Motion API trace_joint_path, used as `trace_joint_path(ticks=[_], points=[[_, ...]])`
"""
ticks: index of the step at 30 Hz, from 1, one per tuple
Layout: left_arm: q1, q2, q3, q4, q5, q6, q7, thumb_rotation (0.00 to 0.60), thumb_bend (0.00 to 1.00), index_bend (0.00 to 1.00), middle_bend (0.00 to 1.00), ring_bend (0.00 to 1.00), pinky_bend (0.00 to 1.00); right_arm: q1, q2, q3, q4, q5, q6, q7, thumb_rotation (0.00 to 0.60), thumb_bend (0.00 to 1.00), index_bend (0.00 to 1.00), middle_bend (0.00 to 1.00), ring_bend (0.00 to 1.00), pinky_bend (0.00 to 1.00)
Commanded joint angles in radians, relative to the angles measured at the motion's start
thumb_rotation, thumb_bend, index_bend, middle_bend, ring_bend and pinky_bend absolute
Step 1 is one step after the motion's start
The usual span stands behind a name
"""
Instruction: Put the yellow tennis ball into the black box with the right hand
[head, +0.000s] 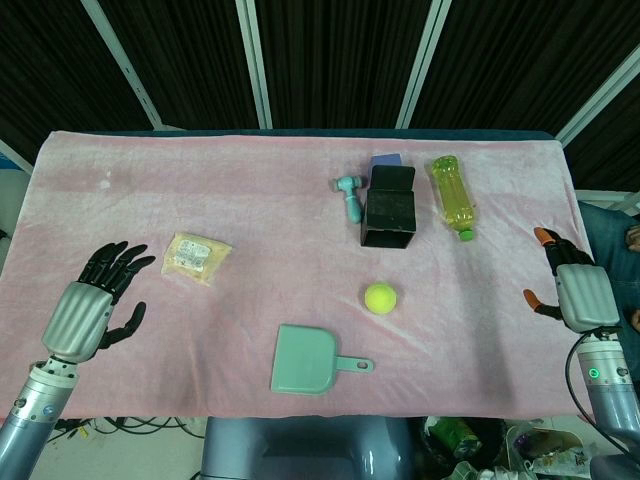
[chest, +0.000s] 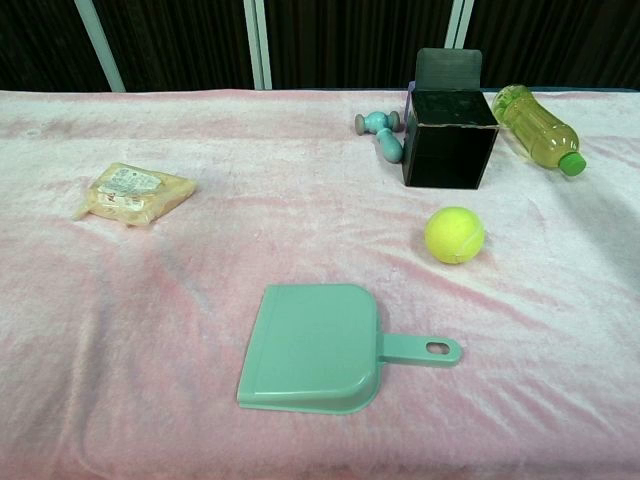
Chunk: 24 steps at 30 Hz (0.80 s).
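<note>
**Ball untouched, all still to play for**

The fuzzy yellow tennis ball (head: 380, 297) sits on the pink cloth, just in front of the open black box (head: 389, 208). The right hand (head: 575, 291) hovers well apart at the table's edge, fingers spread, empty. Reach, grasp and drop all remain.

Worktop (head: 150, 180) under pink cloth. Green dustpan (head: 305, 362) near front edge, handle pointing right. Yellow snack packet (head: 195, 257) lying flat at left. Teal toy hammer (head: 349, 197) toward back. Bottle of yellow liquid (head: 452, 194) on its side, green cap facing front.
</note>
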Motion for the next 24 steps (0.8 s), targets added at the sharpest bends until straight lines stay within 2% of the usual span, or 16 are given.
trace_joint_path(ticks=[1, 24], points=[[-0.001, -0.001, 0.003, 0.003, -0.001, -0.002, 0.001, 0.600, 0.48, 0.16, 0.10, 0.04, 0.08, -0.001, -0.002, 0.002, 0.000, -0.006, 0.014, 0.008, 0.600, 0.18, 0.00, 0.08, 0.14, 0.26], [0.010, 0.016, 0.000, -0.005, 0.008, 0.045, -0.004, 0.600, 0.48, 0.16, 0.10, 0.04, 0.08, -0.003, 0.001, -0.006, -0.037, -0.005, 0.038, -0.039, 0.600, 0.17, 0.00, 0.08, 0.14, 0.26]])
